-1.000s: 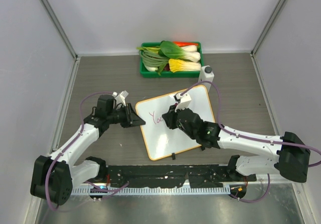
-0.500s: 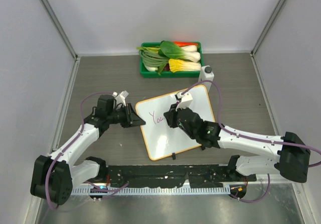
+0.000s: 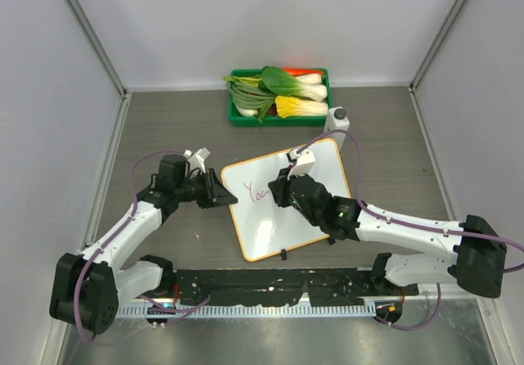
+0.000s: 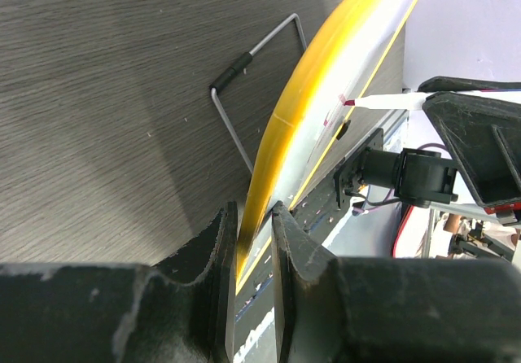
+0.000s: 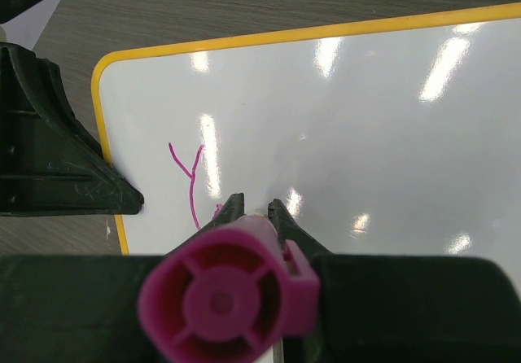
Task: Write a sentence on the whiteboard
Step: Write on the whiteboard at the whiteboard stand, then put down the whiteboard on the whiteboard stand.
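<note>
The whiteboard [image 3: 264,227] lies tilted at mid-table, white with an orange rim. My left gripper [image 3: 223,194] is shut on its left rim, seen edge-on in the left wrist view [image 4: 253,237] with the rim [image 4: 317,86] between the fingers. My right gripper [image 3: 279,191] is shut on a pink marker [image 5: 221,301], tip down on the board [image 5: 383,111]. The sentence [image 3: 255,191] shows as a few pink letters, "You"-like. In the right wrist view only a pink "Y" [image 5: 190,177] shows; the rest is hidden behind the marker. The marker's tip [image 4: 352,102] shows in the left wrist view.
A green tray [image 3: 235,118] of vegetables stands at the back middle. A small white bottle [image 3: 338,120] stands just beyond the board's far right corner. A wire stand [image 4: 244,94] sticks out under the board. Grey walls close in left, back and right.
My right gripper has shifted very slightly over the board with the marker. The left gripper and the board have not moved.
</note>
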Controlling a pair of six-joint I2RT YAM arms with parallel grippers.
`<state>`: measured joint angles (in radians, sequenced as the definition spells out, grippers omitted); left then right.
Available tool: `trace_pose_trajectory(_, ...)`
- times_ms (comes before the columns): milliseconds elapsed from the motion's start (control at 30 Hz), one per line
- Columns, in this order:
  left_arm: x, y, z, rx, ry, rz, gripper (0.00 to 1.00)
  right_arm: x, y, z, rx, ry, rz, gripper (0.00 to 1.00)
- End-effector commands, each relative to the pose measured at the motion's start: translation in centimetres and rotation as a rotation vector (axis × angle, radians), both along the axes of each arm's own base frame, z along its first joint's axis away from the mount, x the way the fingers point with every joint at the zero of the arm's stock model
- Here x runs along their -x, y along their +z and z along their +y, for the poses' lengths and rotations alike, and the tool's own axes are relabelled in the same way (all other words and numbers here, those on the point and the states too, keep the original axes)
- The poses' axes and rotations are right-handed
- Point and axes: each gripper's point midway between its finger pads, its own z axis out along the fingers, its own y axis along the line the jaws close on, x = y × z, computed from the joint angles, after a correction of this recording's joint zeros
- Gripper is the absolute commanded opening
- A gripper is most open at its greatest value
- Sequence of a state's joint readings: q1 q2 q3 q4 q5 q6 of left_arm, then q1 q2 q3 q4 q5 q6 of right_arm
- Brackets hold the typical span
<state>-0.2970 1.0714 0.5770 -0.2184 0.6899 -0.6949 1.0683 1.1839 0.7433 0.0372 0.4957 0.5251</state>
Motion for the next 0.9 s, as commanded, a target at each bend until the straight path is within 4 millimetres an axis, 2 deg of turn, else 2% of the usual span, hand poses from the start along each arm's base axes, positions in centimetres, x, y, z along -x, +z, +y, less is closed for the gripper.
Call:
trace_pose_trajectory(0,-0.2,0.7,-0.4,0.004,-0.017,-0.023,0.03,0.2,-0.2,-0.5,0.011,0.006,0.004,0.01)
trace_pose_trajectory(333,-0.3,0.6,-0.3,-0.002,-0.015,-0.02,0.03,0.9,-1.4,-1.1,0.018,0.019,0.027,0.01)
trace_pose_trajectory(500,-0.3,0.6,-0.4,-0.004,-0.016,-0.02,0.03,0.9,-0.8,-0.9,-0.003,0.019,0.02,0.01)
trace_pose_trajectory(567,-0.5,0.7,-0.4,-0.009,-0.014,-0.02,0.03,0.7,0.3,-0.7,-0.025,0.019,0.007,0.01)
trace_pose_trajectory(667,-0.7,1.1,-0.2,-0.028,-0.013,-0.026,0.07,0.8,2.9,-0.5,-0.093,0.034,-0.029,0.01)
trace_pose_trajectory(767,-1.1,1.7,0.1,-0.059,-0.013,-0.041,0.19,1.0,5.6,-0.9,-0.156,0.042,-0.064,0.01)
trace_pose_trajectory(867,-1.4,2.3,0.5,-0.098,-0.018,-0.06,0.27,1.1,6.8,-1.5,-0.189,0.053,-0.074,0.01)
